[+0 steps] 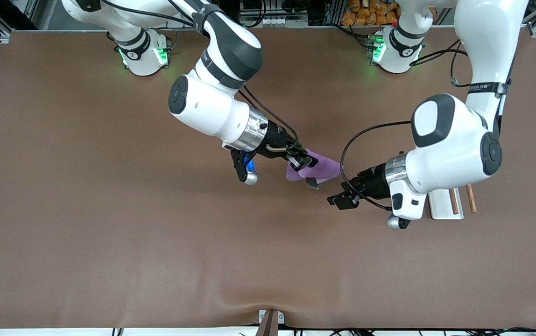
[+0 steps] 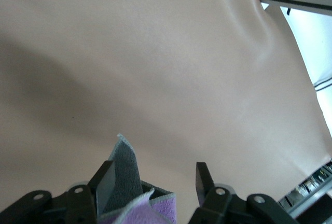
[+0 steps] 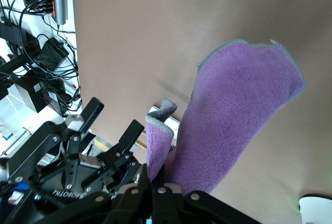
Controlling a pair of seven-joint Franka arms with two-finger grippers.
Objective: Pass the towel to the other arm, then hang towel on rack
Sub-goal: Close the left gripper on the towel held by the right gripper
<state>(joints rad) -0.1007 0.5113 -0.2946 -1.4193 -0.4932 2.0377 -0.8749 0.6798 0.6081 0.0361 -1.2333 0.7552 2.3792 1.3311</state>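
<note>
Right gripper point(image 1: 304, 161) clenches the towel point(image 1: 317, 169) mid-frame; left gripper point(image 1: 342, 199), fingers spread, holds nothing. Bare table point(image 1: 109, 242) fills the lower frame; the rack point(image 1: 445, 204) sits at right.

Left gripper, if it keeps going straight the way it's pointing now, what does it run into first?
Probably the towel, which the right gripper holds pinched up in the air. The left gripper is open just short of it, and its wrist view already shows a towel corner by one finger. Depth is hard to judge.
</note>
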